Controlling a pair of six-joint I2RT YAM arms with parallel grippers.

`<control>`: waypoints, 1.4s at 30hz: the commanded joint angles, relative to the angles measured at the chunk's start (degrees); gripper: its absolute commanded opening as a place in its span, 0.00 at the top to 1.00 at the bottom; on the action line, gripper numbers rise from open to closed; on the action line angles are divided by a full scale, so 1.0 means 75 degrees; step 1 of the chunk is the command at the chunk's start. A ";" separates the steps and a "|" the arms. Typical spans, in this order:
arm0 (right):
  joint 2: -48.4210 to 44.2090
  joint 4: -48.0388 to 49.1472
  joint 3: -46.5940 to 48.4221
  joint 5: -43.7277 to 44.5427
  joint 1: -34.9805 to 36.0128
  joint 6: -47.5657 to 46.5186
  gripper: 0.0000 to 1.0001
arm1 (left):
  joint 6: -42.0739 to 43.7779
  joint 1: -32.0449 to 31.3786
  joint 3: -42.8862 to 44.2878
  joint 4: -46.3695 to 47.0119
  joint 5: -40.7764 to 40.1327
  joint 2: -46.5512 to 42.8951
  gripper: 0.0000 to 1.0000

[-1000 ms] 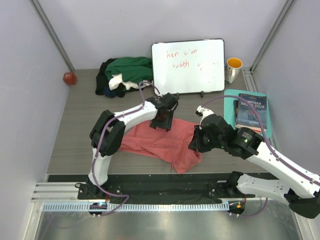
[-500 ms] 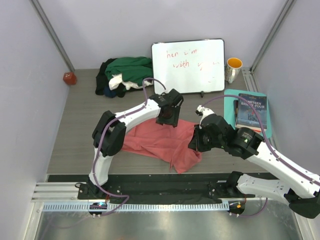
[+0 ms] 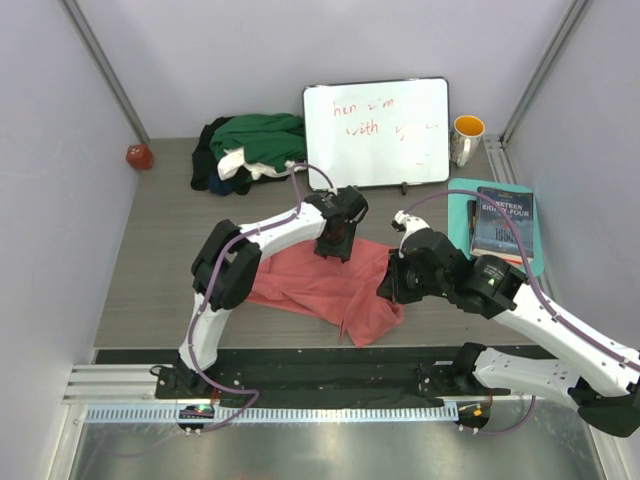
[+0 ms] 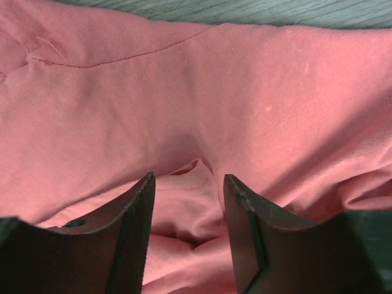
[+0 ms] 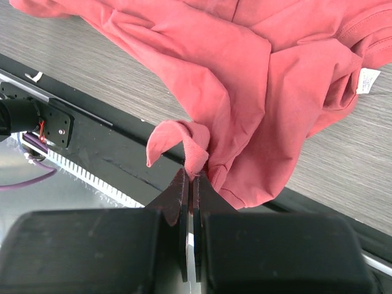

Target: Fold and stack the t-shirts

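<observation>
Top external view has the crumpled salmon-pink cloth t-shirt lying mid-bench, close to the near edge of the grey wood-grain bench, between the two arms. The heap of dark green, white and black shirts sits toward the far left corner, beside the white board with red writing.

Over the last second the left pincer has slid a little rightward along the pink shirt's far edge and stayed low over it, and its fingers have drawn somewhat closer. From the left wrist view they are still apart, straddling a raised ridge of pink cloth without pinching it yet. The right pincer has not budged. Its fingers are pressed together on a curl of the shirt's hem at the near right side, holding it well above the bench.

To my eye the left arm was hunting for a better bite and is now closing on it. Once both ends are held the shirt can be spread flat, so folding has not properly begun and stacking is far off.
</observation>
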 commanded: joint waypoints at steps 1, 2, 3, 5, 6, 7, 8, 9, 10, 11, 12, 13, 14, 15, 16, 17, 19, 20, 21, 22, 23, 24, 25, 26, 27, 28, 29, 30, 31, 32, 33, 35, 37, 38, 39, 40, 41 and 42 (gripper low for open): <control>-0.0157 0.0294 0.0051 0.0168 0.0038 -0.0043 0.99 | 0.0086 -0.0034 -0.0056 0.0078 -0.0027 0.0081 0.53; -0.0180 0.0283 0.0051 0.0180 0.0038 -0.0055 0.99 | 0.0086 -0.0034 -0.0103 0.0078 -0.0027 0.0104 0.55; -0.0181 0.0282 0.0051 0.0180 0.0038 -0.0043 0.99 | 0.0086 -0.0034 -0.0115 0.0078 -0.0027 0.0116 0.59; -0.0181 0.0282 0.0039 0.0203 0.0038 -0.0055 0.99 | 0.0074 -0.0046 -0.0173 0.0101 -0.0050 0.0140 0.63; -0.0181 0.0282 0.0039 0.0180 0.0038 -0.0043 0.99 | 0.0074 -0.0034 -0.0209 0.0125 -0.0039 0.0140 0.66; -0.0169 0.0282 0.0062 0.0180 0.0038 -0.0066 0.99 | 0.0074 -0.0034 -0.0232 0.0136 -0.0039 0.0151 0.66; -0.0169 0.0294 0.0051 0.0180 0.0038 -0.0055 0.99 | 0.0074 -0.0034 -0.0267 0.0148 -0.0062 0.0152 0.67; -0.0169 0.0283 0.0051 0.0180 0.0038 -0.0067 0.99 | 0.0074 -0.0034 -0.0268 0.0148 -0.0062 0.0152 0.67; -0.0157 0.0282 0.0051 0.0192 0.0038 -0.0055 0.99 | 0.0074 -0.0034 -0.0268 0.0148 -0.0062 0.0140 0.68; -0.0157 0.0294 0.0062 0.0180 0.0038 -0.0055 0.99 | 0.0074 -0.0034 -0.0302 0.0148 -0.0097 0.0117 0.69; -0.0157 0.0283 0.0051 0.0192 0.0038 -0.0055 0.99 | 0.0086 -0.0034 -0.0303 0.0171 -0.0109 0.0093 0.69; -0.0169 0.0282 0.0051 0.0169 0.0038 -0.0043 0.99 | 0.0098 -0.0046 -0.0314 0.0172 -0.0144 0.0058 0.69; -0.0169 0.0282 0.0039 0.0180 0.0038 -0.0055 0.99 | 0.0121 -0.0034 -0.0338 0.0183 -0.0179 0.0035 0.70; -0.0157 0.0282 0.0039 0.0169 0.0038 -0.0055 0.99 | 0.0133 -0.0034 -0.0349 0.0195 -0.0226 0.0011 0.70; -0.0145 0.0282 0.0050 0.0180 0.0038 -0.0043 0.99 | 0.0168 -0.0034 -0.0361 0.0230 -0.0249 -0.0012 0.71; -0.0157 0.0282 0.0051 0.0169 0.0038 -0.0055 0.99 | 0.0180 -0.0046 -0.0373 0.0230 -0.0273 -0.0036 0.73; -0.0157 0.0282 0.0062 0.0180 0.0038 -0.0043 0.99 | 0.0203 -0.0034 -0.0373 0.0242 -0.0273 -0.0001 0.78; -0.0157 0.0282 0.0062 0.0203 0.0038 -0.0055 0.99 | 0.0203 -0.0034 -0.0373 0.0265 -0.0261 -0.0001 0.81; -0.0169 0.0282 0.0051 0.0180 0.0050 -0.0043 0.99 | 0.0203 -0.0034 -0.0373 0.0289 -0.0215 -0.0001 0.85; -0.0157 0.0282 0.0027 0.0192 0.0050 -0.0055 0.99 | 0.0203 -0.0034 -0.0385 0.0312 -0.0191 0.0022 0.90; -0.0157 0.0282 0.0016 0.0180 0.0038 -0.0032 0.99 | 0.0215 -0.0034 -0.0362 0.0312 -0.0156 0.0046 0.93; -0.0180 0.0282 0.0015 0.0192 0.0050 -0.0043 0.99 | 0.0215 -0.0034 -0.0361 0.0324 -0.0133 0.0058 0.97; -0.0192 0.0282 0.0004 0.0180 0.0038 -0.0043 0.99 | 0.0215 -0.0034 -0.0350 0.0324 -0.0132 0.0023 1.00; -0.0181 0.0282 0.0004 0.0192 0.0038 -0.0043 0.99 | 0.0192 -0.0034 -0.0373 0.0359 -0.0144 -0.0105 1.00; -0.0181 0.0282 -0.0020 0.0227 0.0038 -0.0032 0.99 | 0.0180 -0.0034 -0.0385 0.0406 -0.0132 -0.0222 1.00; -0.0192 0.0294 -0.0031 0.0239 0.0050 -0.0043 0.99 | 0.0191 -0.0034 -0.0373 0.0452 -0.0144 -0.0328 1.00; -0.0181 0.0306 -0.0055 0.0250 0.0038 -0.0055 0.99 | 0.0203 -0.0034 -0.0350 0.0430 -0.0237 -0.0619 1.00; -0.0169 0.0329 -0.0055 0.0285 0.0038 -0.0043 0.99 | 0.0215 -0.0034 -0.0268 0.0371 -0.0354 -0.0784 1.00; -0.0157 0.0364 -0.0055 0.0355 0.0038 -0.0055 0.99 | 0.0238 -0.0011 -0.0221 0.0255 -0.0633 -0.0948 1.00; -0.0145 0.0399 -0.0055 0.0437 0.0038 -0.0043 0.99 | 0.0250 0.0013 -0.0186 0.0161 -0.0764 -0.1194 1.00; -0.0145 0.0481 -0.0032 0.0519 0.0038 -0.0055 0.99 | 0.0262 0.0036 -0.0127 -0.0026 -0.0881 -0.1637 1.00; -0.0134 0.0563 0.0038 0.0917 0.0038 -0.0066 0.99 | 0.0250 0.0176 -0.0185 -0.0144 -0.1268 -0.2283 1.00; -0.0157 0.0727 0.0120 0.1349 0.0038 -0.0148 0.99 | 0.0180 0.0398 -0.0454 -0.0297 -0.1560 -0.3419 1.00; -0.0157 0.0739 0.0190 0.1514 0.0026 -0.0195 0.99 | 0.0157 0.0469 -0.0548 -0.0320 -0.1922 -0.3794 1.00; -0.0157 0.0739 0.0249 0.1748 0.0026 -0.0335 0.99 | 0.0156 0.0563 -0.0734 -0.0425 -0.2099 -0.4644 1.00; -0.0145 0.0728 0.0435 0.1913 0.0003 -0.0429 0.99 | 0.0168 0.0796 -0.0783 -0.0507 -0.2287 -0.5024 1.00; -0.0145 0.0705 0.0553 0.2379 -0.0044 -0.0546 0.99 | 0.0180 0.0926 -0.0818 -0.0624 -0.2718 -0.5434 1.00; -0.0145 0.0658 0.0694 0.2639 -0.0067 -0.0756 0.99 | 0.0191 0.1078 -0.0772 -0.0880 -0.2896 -0.5798 1.00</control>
